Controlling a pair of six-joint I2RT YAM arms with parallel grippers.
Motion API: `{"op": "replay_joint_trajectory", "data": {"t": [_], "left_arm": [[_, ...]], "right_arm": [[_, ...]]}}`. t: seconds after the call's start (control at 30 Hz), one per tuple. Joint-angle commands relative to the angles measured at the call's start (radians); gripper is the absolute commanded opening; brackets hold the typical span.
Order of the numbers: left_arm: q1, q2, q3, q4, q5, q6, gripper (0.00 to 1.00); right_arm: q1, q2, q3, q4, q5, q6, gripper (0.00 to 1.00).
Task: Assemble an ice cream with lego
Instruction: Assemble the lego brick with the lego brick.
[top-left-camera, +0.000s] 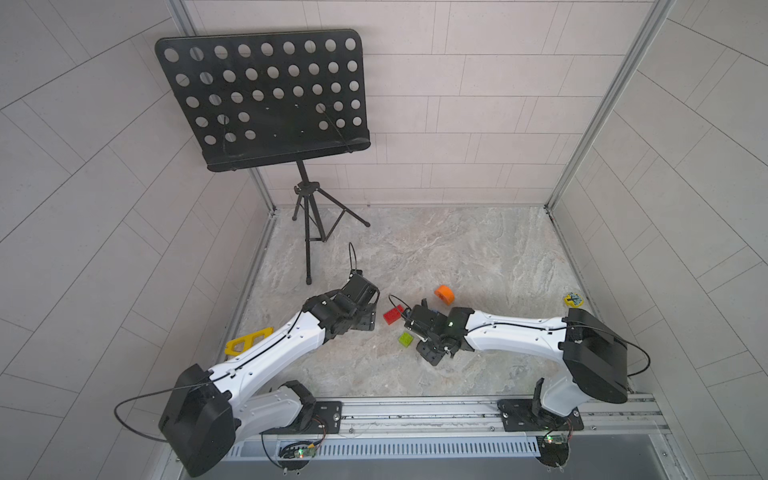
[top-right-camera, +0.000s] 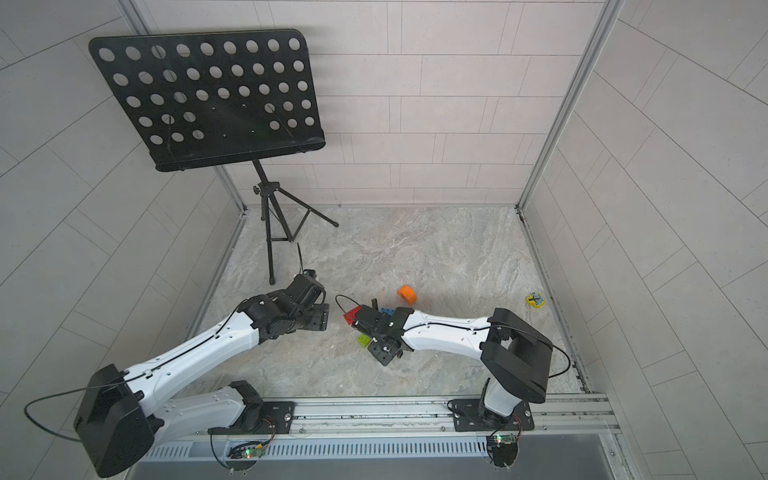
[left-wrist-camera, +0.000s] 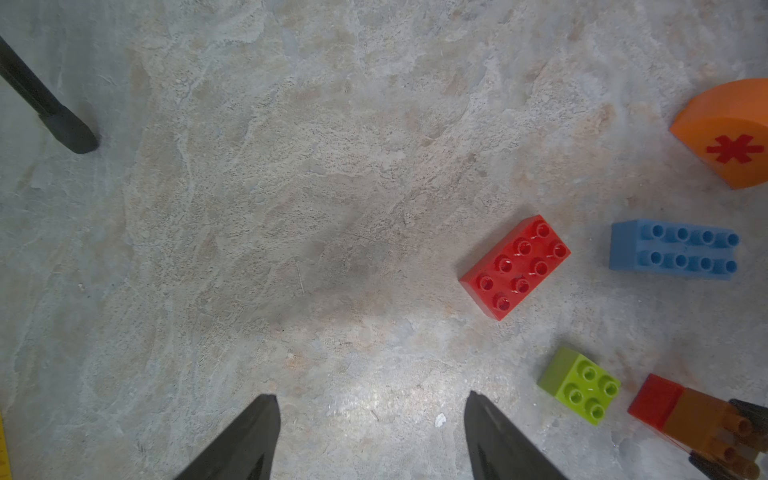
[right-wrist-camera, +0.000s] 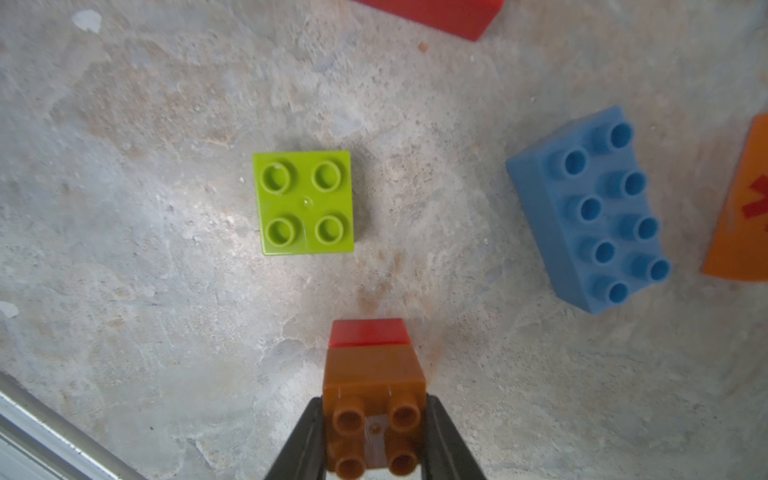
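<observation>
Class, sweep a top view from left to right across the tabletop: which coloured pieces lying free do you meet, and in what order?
yellow triangular frame → red oblong brick → orange half-round → small yellow object with blue mark. The lime green brick overlaps the red one sideways, so it is left out.

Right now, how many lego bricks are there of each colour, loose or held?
Red: 2 (red oblong, small red square)
Blue: 1 (blue oblong)
Orange: 1 (orange half-round)
Brown-orange: 1 (brown-orange square)
Lime green: 1 (lime green square)
Total: 6
</observation>
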Motion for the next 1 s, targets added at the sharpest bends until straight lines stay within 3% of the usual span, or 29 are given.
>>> {"op": "replay_joint_trajectory", "data": {"t": [0.0, 0.57, 0.97], "left_arm": [[-0.003, -0.013, -0.011, -0.009, -0.018, -0.001, 0.77], [-0.003, -0.007, -0.008, -0.042, -0.009, -0.036, 0.77], [-0.006, -0.045, -0.03, -0.027, 0.02, -0.037, 0.76]], "right_arm": [[0.004, 0.045, -0.015, -0.02, 0.014, 0.018, 0.27], [-0.008, 0.164, -0.013, -0.03, 0.0, 0.027, 0.26], [-0.106, 0.161, 0.103, -0.037, -0.018, -0.04, 0.26]]}}
